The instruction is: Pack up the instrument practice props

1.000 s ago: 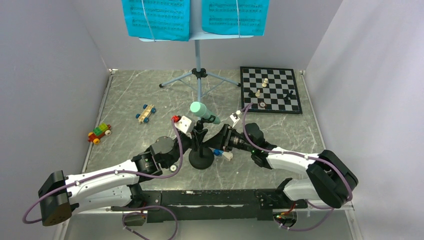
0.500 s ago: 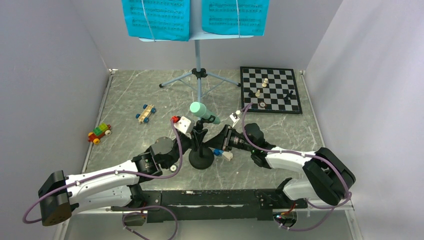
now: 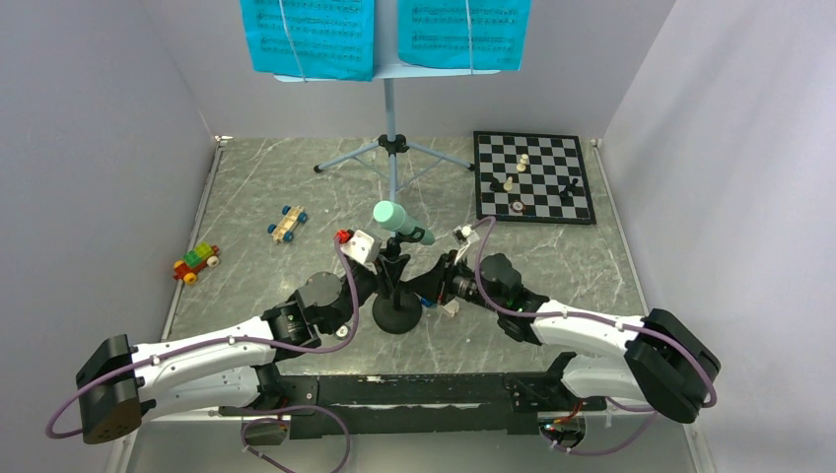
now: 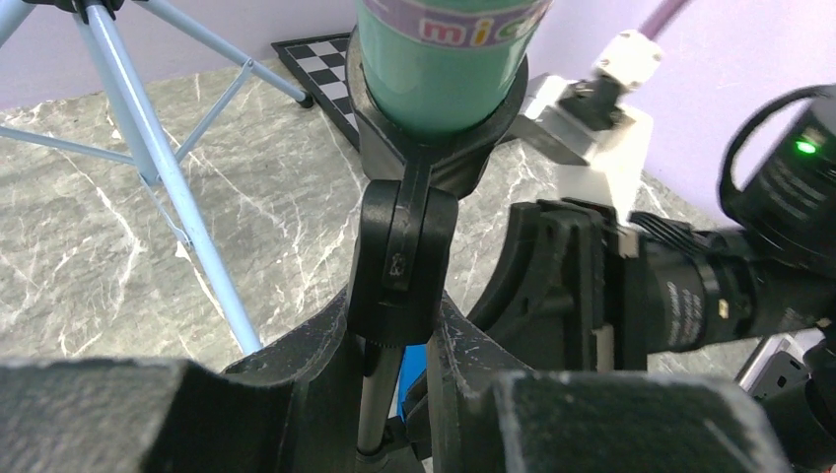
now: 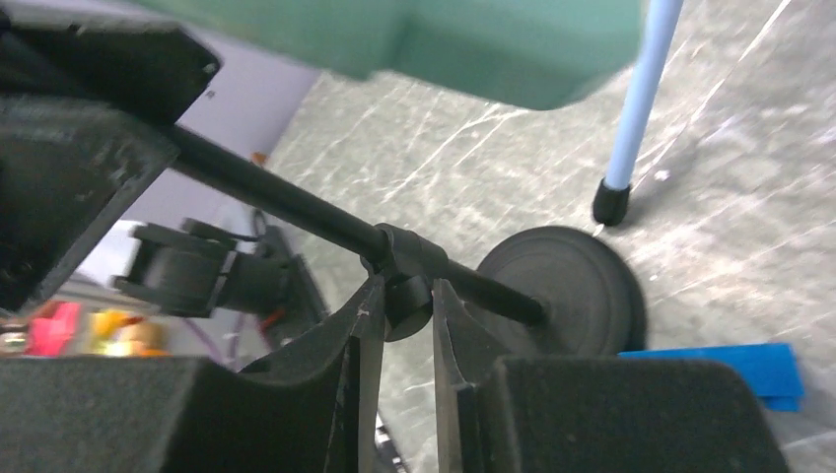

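The small black mic stand stands at the near middle of the table and carries the mint-green microphone in its clip. My left gripper is shut on the stand's upper joint from the left. From the right, my right gripper pinches a small black knob on the stand's pole, above the round base. The pale-blue tripod music stand stands at the back with two cyan sheet-music pages on its desk.
A chessboard with several pieces lies at the back right. Two toy cars sit on the left. A blue-white block lies beside the mic stand base, under my right gripper. Walls close in three sides.
My right gripper has closed onto the knob on the mic stand's pole, and it has turned a little in place. The left arm and the stand have stayed still.
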